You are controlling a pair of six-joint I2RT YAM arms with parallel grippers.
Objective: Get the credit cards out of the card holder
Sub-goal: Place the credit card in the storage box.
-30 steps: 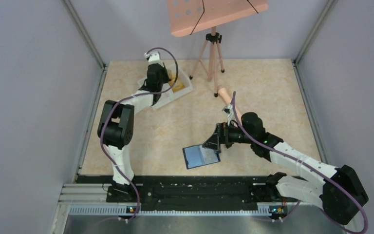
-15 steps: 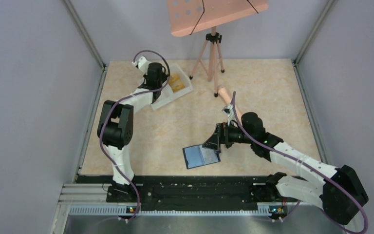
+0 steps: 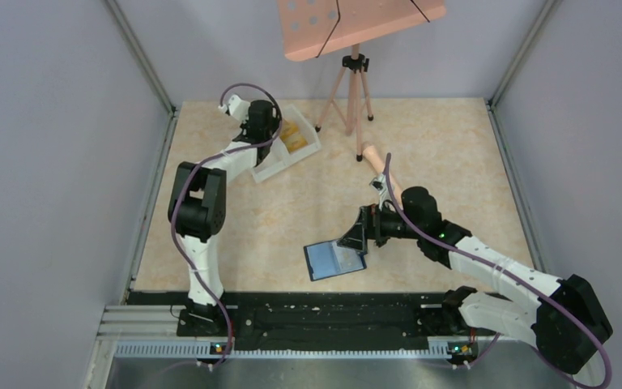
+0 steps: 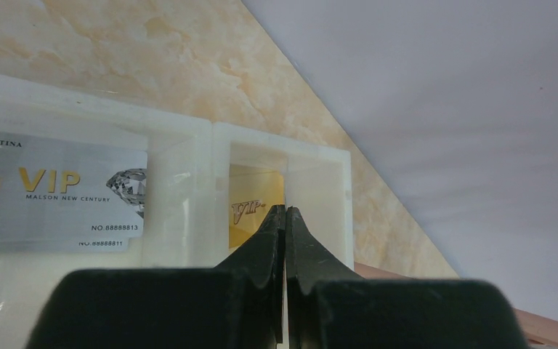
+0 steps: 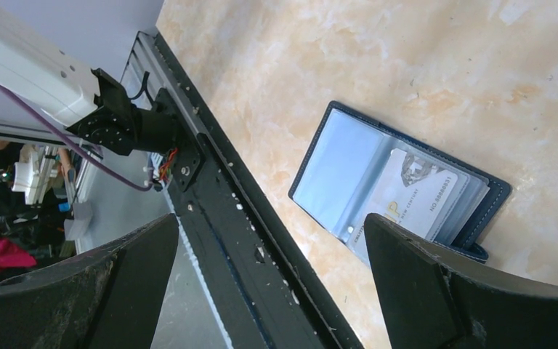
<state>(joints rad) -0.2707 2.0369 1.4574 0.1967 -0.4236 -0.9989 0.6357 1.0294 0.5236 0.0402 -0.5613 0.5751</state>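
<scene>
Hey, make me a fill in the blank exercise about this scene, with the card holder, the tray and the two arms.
1. The card holder lies ____ on the table, a grey card in one slot.
2. The left pincer, fingers pressed together, is ____.
3. The white tray has ____ compartments: a silver VIP card in one, a yellow card in the other.
4. The right pincer hangs wide open over the blue ____.

Missing words: open; shut; two; card holder.

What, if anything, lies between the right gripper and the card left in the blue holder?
Nothing visible does. The right gripper hangs open above the open card holder, and the grey card shows plainly in its slot, with no arm or other object across it.
</scene>
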